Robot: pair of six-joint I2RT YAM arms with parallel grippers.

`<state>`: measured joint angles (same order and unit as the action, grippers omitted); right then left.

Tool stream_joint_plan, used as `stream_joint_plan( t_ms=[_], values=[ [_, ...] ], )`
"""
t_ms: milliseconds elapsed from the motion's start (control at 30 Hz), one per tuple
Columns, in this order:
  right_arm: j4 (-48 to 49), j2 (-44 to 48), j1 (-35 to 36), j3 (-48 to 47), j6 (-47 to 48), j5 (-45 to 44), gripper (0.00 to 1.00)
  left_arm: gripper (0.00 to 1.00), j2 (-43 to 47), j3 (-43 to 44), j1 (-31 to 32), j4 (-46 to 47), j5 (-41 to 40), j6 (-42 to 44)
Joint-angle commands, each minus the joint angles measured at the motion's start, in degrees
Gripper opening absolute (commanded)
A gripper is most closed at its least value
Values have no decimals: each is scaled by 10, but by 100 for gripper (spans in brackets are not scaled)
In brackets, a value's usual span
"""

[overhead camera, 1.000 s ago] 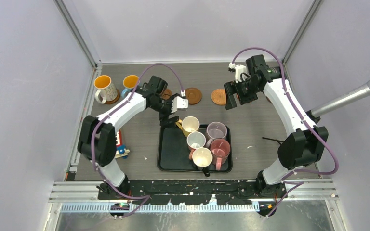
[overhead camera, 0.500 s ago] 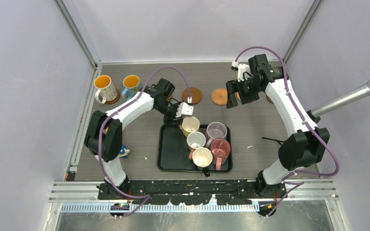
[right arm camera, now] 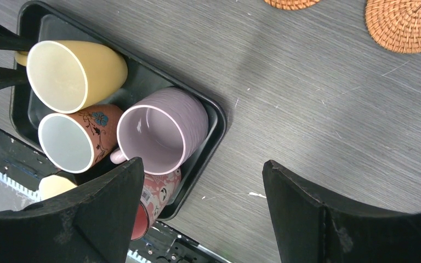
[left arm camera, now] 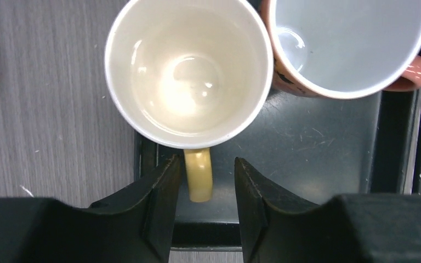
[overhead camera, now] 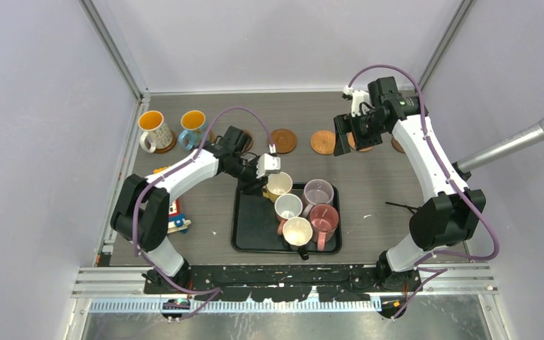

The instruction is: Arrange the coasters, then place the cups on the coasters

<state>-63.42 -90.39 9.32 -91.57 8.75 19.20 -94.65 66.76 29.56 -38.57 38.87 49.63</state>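
Change, left arm: the left gripper [left arm camera: 207,164] has come down from beyond the tray's far-left corner to the yellow mug's handle [left arm camera: 198,176], and its jaws have narrowed.
Change, right arm: the right gripper [right arm camera: 201,163] has drawn slightly farther beyond the tray's far-right corner, its jaws as wide as before.
Tray [overhead camera: 249,225]: black, rectangular, with a raised rim and a scuffed glossy floor, on a grey wood-grain table [overhead camera: 382,191].
Mugs in the tray: five, all glazed. The cream mug [overhead camera: 297,230] is at the near edge, the pink mug [overhead camera: 324,216] beside it. Then come a rust floral mug [right arm camera: 74,139] and a ribbed lilac mug [right arm camera: 161,129]. The yellow mug [left arm camera: 189,71] stands at the middle of the far edge.
Coasters: a round woven tan coaster [right arm camera: 405,22] and a dark ringed coaster [overhead camera: 283,140] lie beyond the tray's far edge.
Far mugs: the white mug [overhead camera: 152,127] and blue mug [overhead camera: 192,122], both with orange insides, stand well beyond the tray's far-left corner.
Left claw: the jaws are partly apart and straddle the handle, one finger [left arm camera: 164,186] just beside it, the other with a gap; it is not clamped.
Right claw: the jaws are wide apart and hold nothing.
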Motion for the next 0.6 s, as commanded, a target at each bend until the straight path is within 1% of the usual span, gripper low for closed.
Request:
stream_joint_plan(
  t_ms=[0, 67, 367, 467, 567],
  values=[
    [11, -2, -4, -29, -12, 11, 84, 44, 32, -33, 1, 134, -28, -125],
    [12, -4, -5, -32, -13, 12, 84, 45, 31, -41, 1, 159, -38, -143],
    [12, -4, -9, -34, -14, 12, 84, 43, 27, -63, 15, 171, -43, -134],
    [11, -3, -10, -34, -14, 13, 84, 39, 33, -74, 19, 171, -38, -132],
    [12, 0, -11, -34, -15, 12, 84, 31, 43, -79, 20, 176, -40, -147]
  ],
)
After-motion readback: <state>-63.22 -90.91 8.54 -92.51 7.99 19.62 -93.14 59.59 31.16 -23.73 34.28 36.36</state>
